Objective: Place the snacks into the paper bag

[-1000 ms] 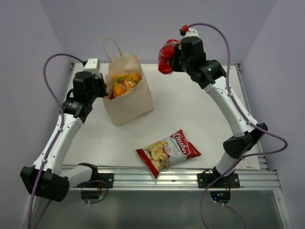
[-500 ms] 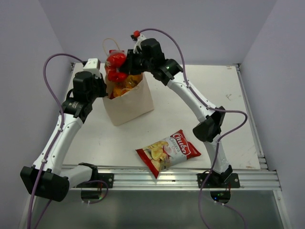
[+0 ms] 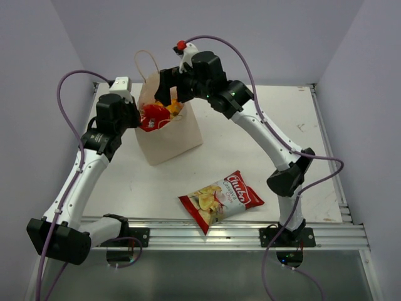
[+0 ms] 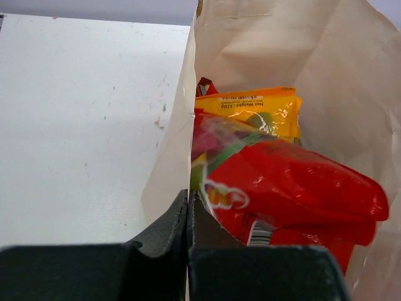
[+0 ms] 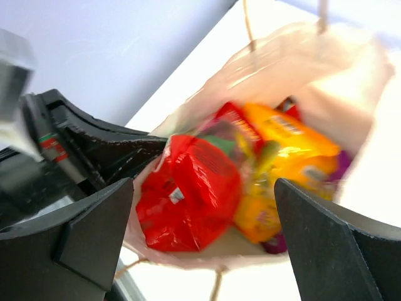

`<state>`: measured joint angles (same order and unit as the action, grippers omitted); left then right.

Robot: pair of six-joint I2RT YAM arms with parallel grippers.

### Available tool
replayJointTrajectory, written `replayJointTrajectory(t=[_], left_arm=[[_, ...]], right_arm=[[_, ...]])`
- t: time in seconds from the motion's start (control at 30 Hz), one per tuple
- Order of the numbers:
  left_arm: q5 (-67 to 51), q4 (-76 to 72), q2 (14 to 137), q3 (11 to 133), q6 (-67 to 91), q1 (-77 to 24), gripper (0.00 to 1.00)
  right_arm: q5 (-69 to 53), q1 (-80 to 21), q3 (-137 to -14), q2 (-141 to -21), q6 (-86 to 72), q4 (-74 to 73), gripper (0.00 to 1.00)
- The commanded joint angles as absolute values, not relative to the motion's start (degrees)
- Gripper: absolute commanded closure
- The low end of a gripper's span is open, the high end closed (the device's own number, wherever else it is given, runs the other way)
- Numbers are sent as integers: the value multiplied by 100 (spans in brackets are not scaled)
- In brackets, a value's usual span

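The tan paper bag (image 3: pixel 172 137) stands at the table's back left. My left gripper (image 3: pixel 133 116) is shut on the bag's left rim (image 4: pixel 178 150), the paper pinched between its fingers (image 4: pixel 169 226). My right gripper (image 3: pixel 171 93) hangs open just above the bag's mouth, holding nothing. A red packet (image 3: pixel 153 116) lies loose on top inside the bag (image 5: pixel 200 188), over an orange-yellow packet (image 5: pixel 288 144) and a purple one (image 5: pixel 341 164). The red packet (image 4: pixel 294 182) and the orange-yellow one (image 4: pixel 250 106) also show in the left wrist view. The large red-and-white chip bag (image 3: pixel 220 199) lies flat near the front edge.
The bag's loop handle (image 3: pixel 145 63) sticks up behind its mouth. An aluminium rail (image 3: pixel 207 231) runs along the table's near edge. Purple walls close in the back and both sides.
My right arm swung left from the back right, carrying the red packet over the bag. Its jaws opened and the packet dropped into the bag. The left arm held still.
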<state>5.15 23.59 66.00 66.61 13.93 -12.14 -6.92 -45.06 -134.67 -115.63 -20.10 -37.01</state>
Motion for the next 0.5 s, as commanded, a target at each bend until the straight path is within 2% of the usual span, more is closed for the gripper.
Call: replayJointTrajectory(t=[0.0,0.13,0.3,0.37,0.47], left_arm=[[439,2039,6618,6759,1362,-1248,100],[483,2039,6627,6785,1371,-1248,100],[501,2056,6671,6829,1380,-1248,100],[527,2057,6688,6882,1371,-1248,100],[571,2100,6741,6917,1336,-1248,100]], right_arm=[[-18,-4509,-13711,-10785,-1293,-3998,1],[1008,-4518,-12914,-9916,-784,-4288,1],[968,-4526,-10112,-8878,-615,-4948,1],[565,-4579,-8693,-8544,-860,-4800,1],[493,-4719,-7301,-8008,-1168,-4502,1]])
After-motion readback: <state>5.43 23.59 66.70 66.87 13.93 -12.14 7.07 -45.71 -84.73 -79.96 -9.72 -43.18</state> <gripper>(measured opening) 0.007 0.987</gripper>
